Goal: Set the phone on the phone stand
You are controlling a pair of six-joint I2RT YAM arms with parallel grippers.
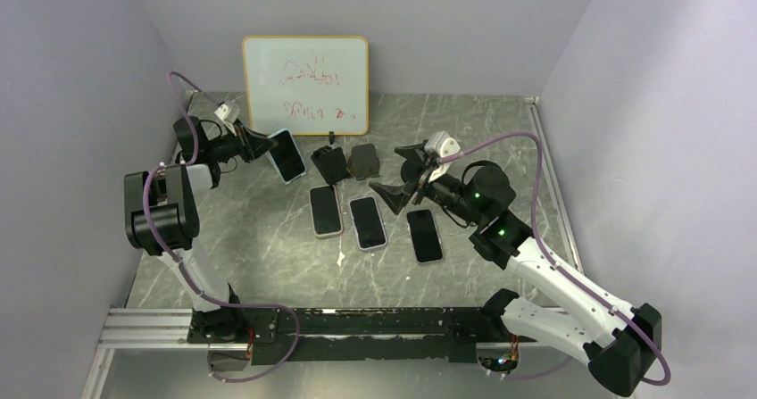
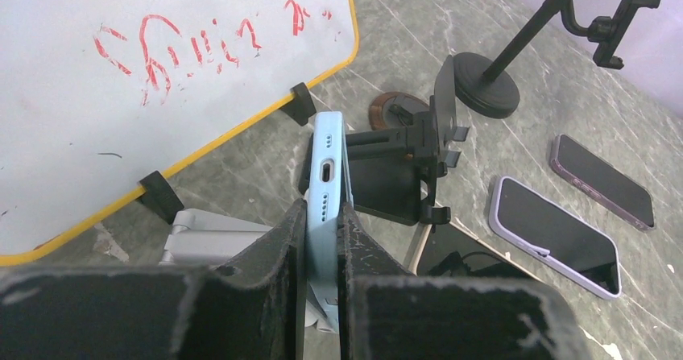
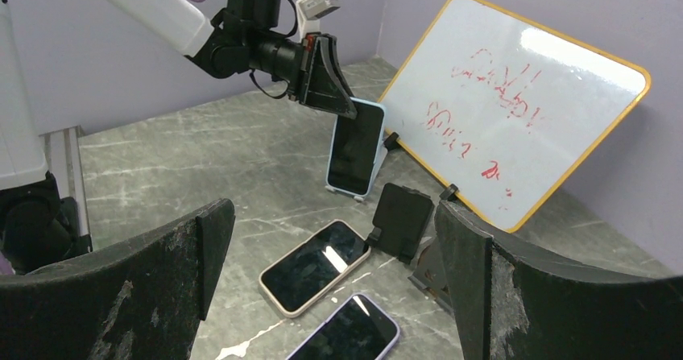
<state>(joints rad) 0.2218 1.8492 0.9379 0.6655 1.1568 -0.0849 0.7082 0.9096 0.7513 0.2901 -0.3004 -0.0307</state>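
My left gripper (image 2: 324,211) is shut on the top edge of a phone (image 2: 329,159) in a light-blue case, held upright just in front of the whiteboard. In the right wrist view the phone (image 3: 355,145) faces me with a dark screen. Its lower edge sits at a pale phone stand (image 3: 353,189), which shows as a white folded piece (image 2: 211,235) beneath the left fingers. From above, the phone (image 1: 286,155) leans beside the left gripper (image 1: 257,145). My right gripper (image 1: 403,174) hovers open over the table's middle, its fingers (image 3: 213,239) wide apart and empty.
A whiteboard (image 1: 305,85) with red scribbles leans on the back wall. Two black folding stands (image 1: 328,163) (image 1: 363,160) sit before it. Three phones (image 1: 326,210) (image 1: 367,221) (image 1: 425,235) lie flat, screens up. A black arm-type holder (image 2: 491,86) on a round base stands nearby.
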